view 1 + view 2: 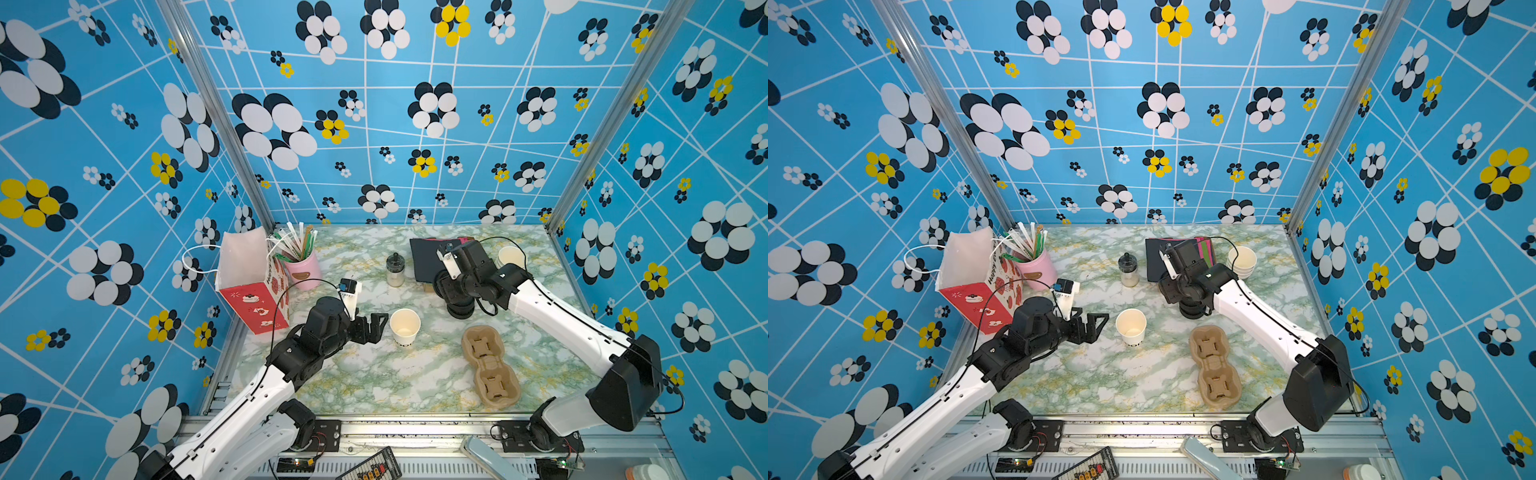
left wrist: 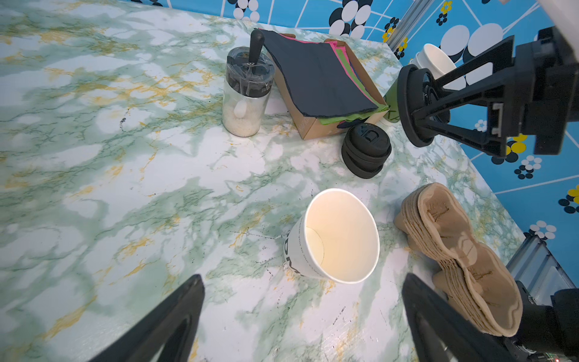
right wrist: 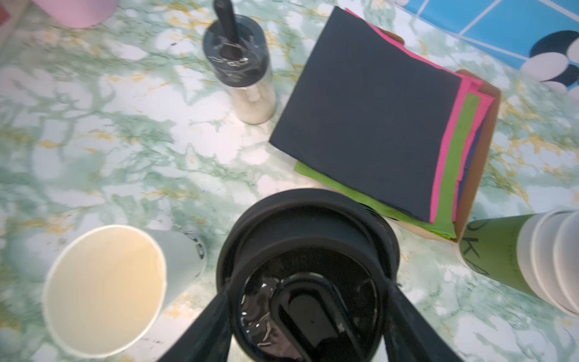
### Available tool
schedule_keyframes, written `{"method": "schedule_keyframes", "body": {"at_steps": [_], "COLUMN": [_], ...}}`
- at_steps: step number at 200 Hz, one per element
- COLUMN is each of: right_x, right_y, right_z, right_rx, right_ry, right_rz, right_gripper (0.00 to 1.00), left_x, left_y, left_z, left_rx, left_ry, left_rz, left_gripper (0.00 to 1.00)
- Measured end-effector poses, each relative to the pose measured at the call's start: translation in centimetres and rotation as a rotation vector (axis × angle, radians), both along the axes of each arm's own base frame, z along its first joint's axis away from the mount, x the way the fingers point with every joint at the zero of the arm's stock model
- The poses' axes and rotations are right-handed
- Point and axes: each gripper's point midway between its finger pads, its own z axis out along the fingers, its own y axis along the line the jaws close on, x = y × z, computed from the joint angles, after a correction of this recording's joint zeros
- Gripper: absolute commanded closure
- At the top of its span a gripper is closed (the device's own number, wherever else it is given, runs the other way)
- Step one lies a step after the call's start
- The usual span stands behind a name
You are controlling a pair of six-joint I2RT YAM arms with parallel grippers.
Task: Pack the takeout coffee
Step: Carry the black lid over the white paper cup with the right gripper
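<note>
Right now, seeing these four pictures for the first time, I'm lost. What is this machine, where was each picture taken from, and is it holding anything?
You are looking at two robot arms working over a marble-patterned table. Each arm ends in a gripper, which is a two-fingered clamp. Two pictures look down from overhead and are nearly identical. The other two come from small cameras on each arm's wrist.

On the table are an open paper cup, a stack of cardboard cup carriers, a stack of black lids, a stack of cups, a jar, napkins in a box, a pink mug of straws and a red gift bag.

The left gripper is open beside the paper cup and holds nothing. The right gripper is closed on one black lid, held clear of the lid stack.
</note>
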Motion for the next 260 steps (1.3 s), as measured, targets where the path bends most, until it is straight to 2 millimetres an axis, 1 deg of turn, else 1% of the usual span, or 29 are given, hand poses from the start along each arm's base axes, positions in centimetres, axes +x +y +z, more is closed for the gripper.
{"method": "schedule_keyframes", "body": {"at_steps": [42, 62, 83, 121, 157, 214, 260], "right_x": [-3.9, -5.0, -5.8, -6.6, -6.8, -6.7, -7.1], "right_y": [4.1, 5.4, 6.2, 7.9, 9.2, 10.4, 11.0], "right_z": [0.1, -0.3, -1.3, -2.6, -3.2, -5.3, -5.7], "right_rx": [0.04, 0.039, 0.023, -0.001, -0.02, -0.069, -0.093], "right_ry": [0.085, 0.116, 0.154, 0.2, 0.222, 0.258, 0.271], "right_rz": [0.158, 0.201, 0.226, 0.262, 0.277, 0.282, 0.295], "right_gripper": [0.72, 0.71, 0.7, 0.69, 0.68, 0.67, 0.65], "left_x": [-0.4, -0.5, -0.5, -0.5, -0.4, -0.2, -0.1], "left_y": [0.0, 0.0, 0.0, 0.0, 0.1, 0.4, 0.5], "left_z": [0.8, 1.1, 1.2, 1.2, 1.2, 1.2, 1.1], "left_rx": [-0.02, -0.027, -0.029, -0.029, -0.028, -0.023, -0.02], "left_ry": [-0.022, -0.029, -0.032, -0.032, -0.031, -0.034, -0.036], "left_rz": [-0.013, -0.016, -0.016, -0.016, -0.006, 0.013, 0.02], "left_gripper": [0.01, 0.01, 0.0, 0.0, 0.0, 0.0, 0.0]}}
